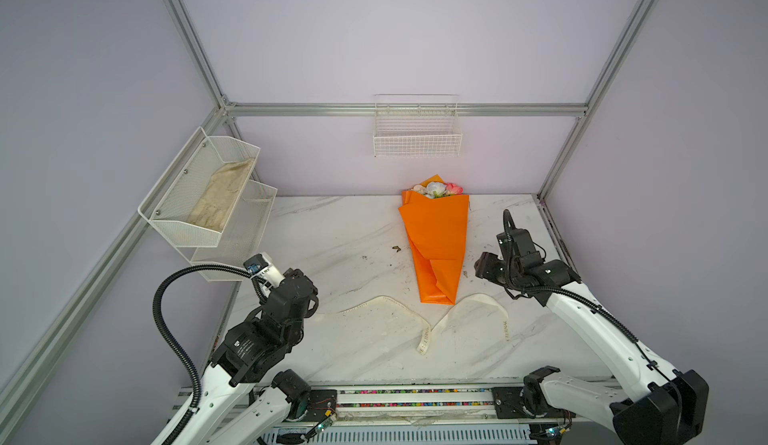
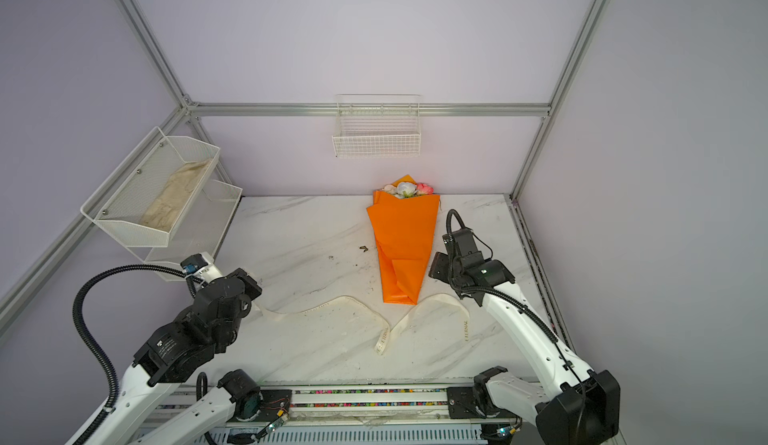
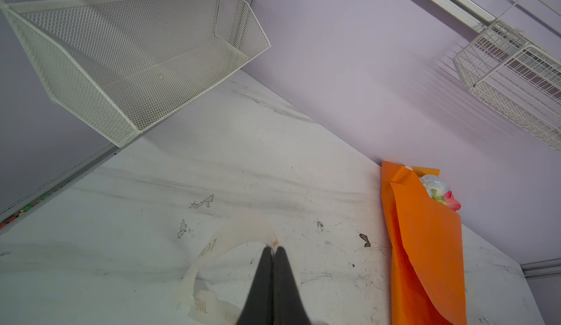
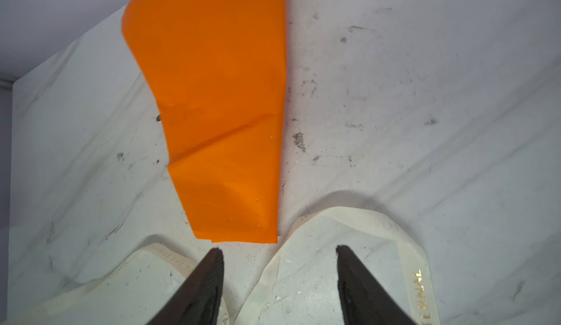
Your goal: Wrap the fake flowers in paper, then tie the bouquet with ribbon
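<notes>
The bouquet of fake flowers (image 1: pixel 436 247) (image 2: pixel 405 247) lies on the marble table, wrapped in orange paper (image 4: pixel 212 96), with white and pink blooms (image 1: pixel 436 189) at the far end by the back wall. A cream printed ribbon (image 1: pixel 386 301) (image 2: pixel 353 301) curls across the table just in front of the paper's lower end. My left gripper (image 3: pixel 274 247) (image 2: pixel 249 301) is shut on one end of the ribbon (image 3: pixel 239 235). My right gripper (image 4: pixel 277 247) (image 1: pixel 482 264) hangs open to the right of the bouquet's lower part, nothing between its fingers, the ribbon (image 4: pixel 364 220) lying below.
Two white mesh baskets hang on the left wall, the upper one (image 1: pixel 199 198) holding a beige cloth (image 1: pixel 220 198). A wire basket (image 1: pixel 417 131) hangs on the back wall. A small brown scrap (image 1: pixel 396 249) lies left of the bouquet. Frame rails edge the table.
</notes>
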Controlling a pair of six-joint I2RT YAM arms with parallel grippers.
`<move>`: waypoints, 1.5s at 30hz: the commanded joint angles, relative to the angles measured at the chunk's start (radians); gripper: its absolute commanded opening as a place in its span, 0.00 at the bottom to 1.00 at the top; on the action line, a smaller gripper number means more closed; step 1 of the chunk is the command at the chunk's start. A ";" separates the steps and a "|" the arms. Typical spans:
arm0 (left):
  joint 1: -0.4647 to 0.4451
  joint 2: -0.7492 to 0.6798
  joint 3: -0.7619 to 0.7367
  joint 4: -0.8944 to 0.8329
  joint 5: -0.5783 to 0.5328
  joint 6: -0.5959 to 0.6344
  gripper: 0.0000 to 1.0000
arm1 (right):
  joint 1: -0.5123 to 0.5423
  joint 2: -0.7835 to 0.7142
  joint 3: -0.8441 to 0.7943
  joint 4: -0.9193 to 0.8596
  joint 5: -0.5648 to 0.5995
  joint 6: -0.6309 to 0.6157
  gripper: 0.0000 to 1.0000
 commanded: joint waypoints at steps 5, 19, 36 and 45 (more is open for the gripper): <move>0.007 -0.034 -0.036 0.007 -0.024 0.018 0.00 | -0.014 0.056 -0.190 0.129 -0.077 0.344 0.65; 0.009 -0.025 -0.042 0.027 -0.024 0.041 0.00 | -0.066 0.015 -0.421 0.350 0.004 0.579 0.70; 0.012 0.001 -0.033 0.025 -0.024 0.045 0.00 | -0.180 0.167 -0.417 0.556 0.019 0.402 0.15; 0.016 0.021 -0.026 0.028 -0.014 0.044 0.00 | -0.330 0.028 -0.277 0.444 0.156 0.172 0.00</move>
